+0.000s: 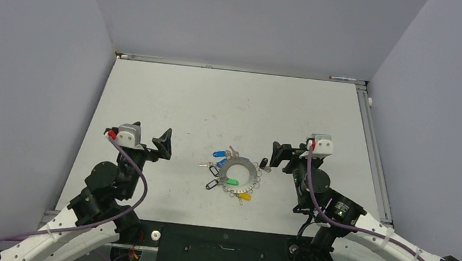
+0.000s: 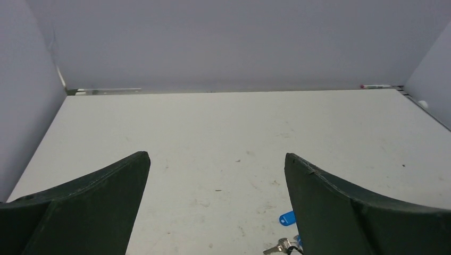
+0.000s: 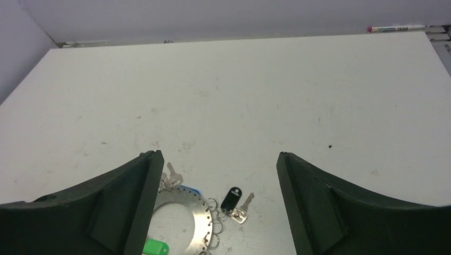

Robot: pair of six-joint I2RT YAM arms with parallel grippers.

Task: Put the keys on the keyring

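While neither arm holds anything, the left pincer (image 2: 216, 155) hangs with its jaws spread wide above the bare tabletop (image 1: 174, 92), well apart from the work at its 3 o'clock. Near the tabletop's middle lies the keyring (image 1: 252, 171), flat, with the keys (image 1: 218, 154) fanned round its rim. Taken from the ring's centre, two blue tags sit at 10 and 11 o'clock and two black ones at 8 and 9. A green tag (image 3: 156, 247) lies across the metal near 7, and a yellow one (image 1: 244, 196) just outside at 5. A black-tagged key (image 3: 230, 197) rests just beside the rim at 2 o'clock. The right pincer (image 3: 219, 154) is likewise wide and empty, hovering near the ring's 3 o'clock side.

Whether any key's small split ring is threaded through a rim loop is too fine to tell. The black-tagged key at 2 o'clock looks loose, so I judge at least that one is left to hang, probably more.
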